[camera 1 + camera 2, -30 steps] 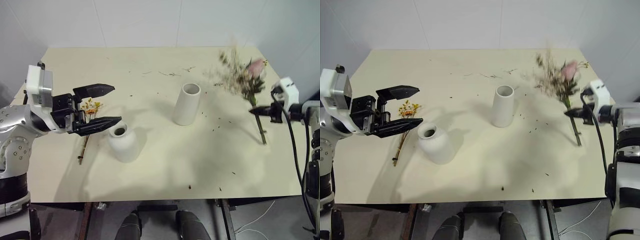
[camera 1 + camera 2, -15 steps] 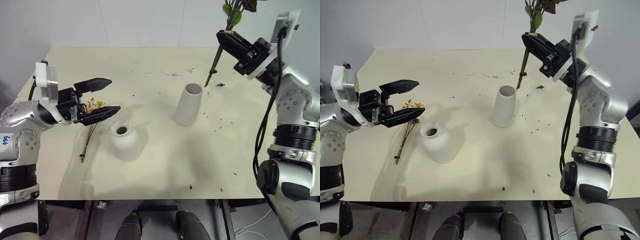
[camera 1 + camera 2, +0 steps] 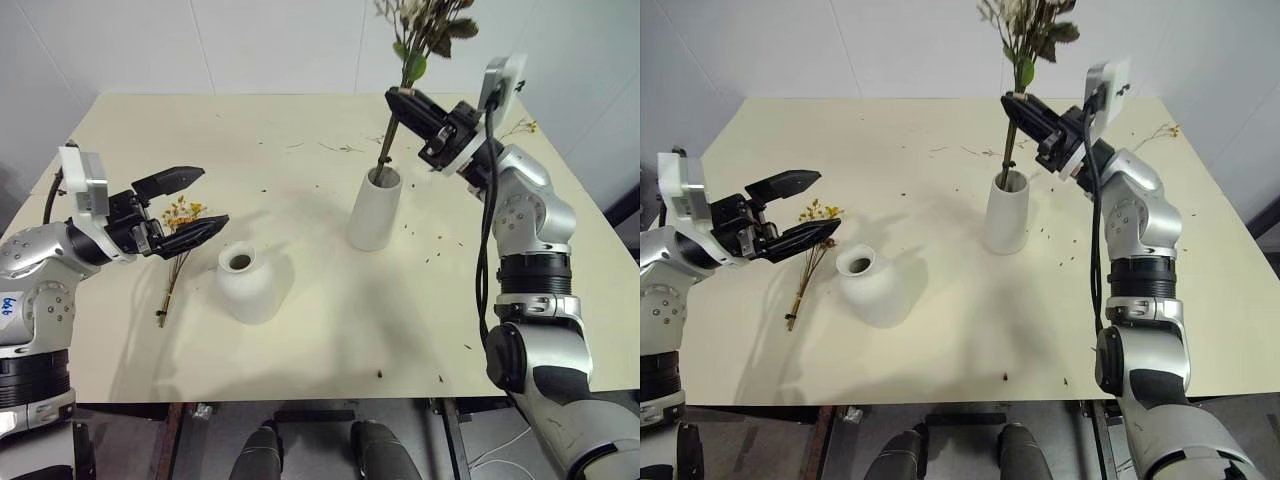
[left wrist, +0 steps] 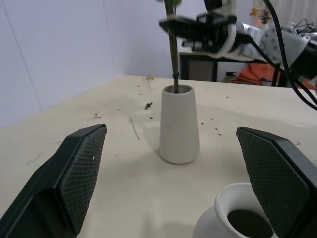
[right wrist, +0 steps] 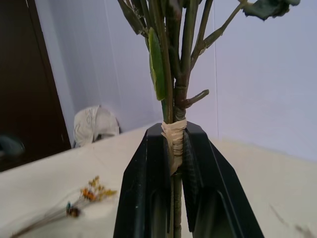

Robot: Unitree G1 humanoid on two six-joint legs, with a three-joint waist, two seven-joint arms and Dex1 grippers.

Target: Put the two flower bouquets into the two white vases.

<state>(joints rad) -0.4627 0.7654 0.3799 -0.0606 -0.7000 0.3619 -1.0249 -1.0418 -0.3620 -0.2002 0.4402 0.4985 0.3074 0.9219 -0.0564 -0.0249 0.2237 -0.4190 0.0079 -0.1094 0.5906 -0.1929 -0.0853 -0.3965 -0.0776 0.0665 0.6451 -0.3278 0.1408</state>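
Now we see the right gripper [image 3: 398, 98] pinching the large bouquet [image 3: 410, 45] by its bound stems, where a tan band wraps them; the wrist view shows both black fingers [image 5: 143, 183] pressed against that band. We hold the bunch upright over the tall white vase [image 3: 374, 208], which stands right of centre on the cream table [image 3: 300, 340], and the stem ends dip into the vase's mouth. Its leaves and pale sprigs rise toward the far wall.

On the left, our left gripper [image 3: 195, 200] hangs above the table with its two fingers spread wide and nothing between them. Just beyond and below it lies the small bouquet [image 3: 178, 250] of yellow-orange flowers, flat on the table with its thin stems pointing toward the near edge. The squat round vase [image 3: 245, 284] stands just right of that bunch, upright, its dark mouth open. Dried scraps [image 3: 345, 148] are scattered across the far part of the table.
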